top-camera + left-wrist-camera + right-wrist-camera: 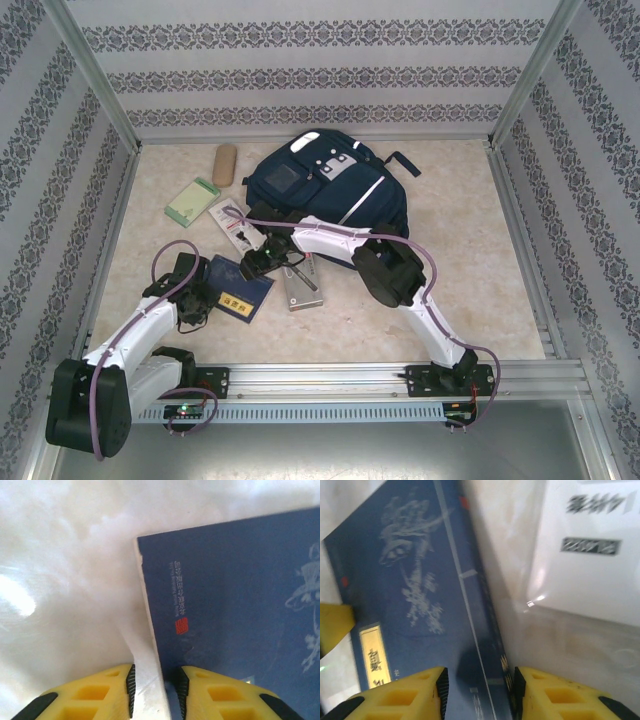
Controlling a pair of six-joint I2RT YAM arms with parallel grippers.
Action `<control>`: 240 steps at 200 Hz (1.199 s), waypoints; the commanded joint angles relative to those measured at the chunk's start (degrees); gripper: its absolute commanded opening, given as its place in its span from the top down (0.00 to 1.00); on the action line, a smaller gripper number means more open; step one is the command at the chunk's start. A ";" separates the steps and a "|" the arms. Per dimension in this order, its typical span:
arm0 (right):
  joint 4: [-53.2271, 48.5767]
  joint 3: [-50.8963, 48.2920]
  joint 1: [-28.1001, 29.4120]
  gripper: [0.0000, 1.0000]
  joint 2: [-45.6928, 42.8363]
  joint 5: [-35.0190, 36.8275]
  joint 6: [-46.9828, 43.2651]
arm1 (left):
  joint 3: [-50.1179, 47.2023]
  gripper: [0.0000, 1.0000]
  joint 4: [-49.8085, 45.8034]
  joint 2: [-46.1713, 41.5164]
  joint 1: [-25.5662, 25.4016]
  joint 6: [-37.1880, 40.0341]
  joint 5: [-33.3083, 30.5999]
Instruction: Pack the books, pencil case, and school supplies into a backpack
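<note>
Jaws of the left gripper (154, 682) are set narrowly astride an edge of the navy book (235, 605); a grip cannot be confirmed. Right gripper (480, 682) jaws are spread wider over another edge, on the bench (470, 290) near the backpack (270, 185).

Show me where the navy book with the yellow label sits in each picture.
Top external: the navy book lies flat on the table, left of centre.
Left wrist: its cover fills the right side.
Right wrist: it runs down the left half.
Shared landmark: its yellow label, near edge in the top view, lower left in the right wrist view.
</note>
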 commanded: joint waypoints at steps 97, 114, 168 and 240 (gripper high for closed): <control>6.31 0.90 -0.82 1.00 -1.08 -20.92 9.62 | -3.85 0.72 4.04 -0.91 0.33 1.29 0.26; 6.89 -0.72 -1.48 1.00 -3.48 -19.22 9.85 | -2.08 0.70 2.04 -2.72 0.39 2.19 -0.23; 12.67 -9.52 -5.95 1.00 -15.90 -12.71 14.49 | 7.62 0.44 -2.39 -6.37 0.35 7.93 -0.25; 18.63 -29.95 -15.33 1.00 -38.11 2.84 20.22 | 25.24 0.32 0.02 4.84 -4.12 18.61 2.05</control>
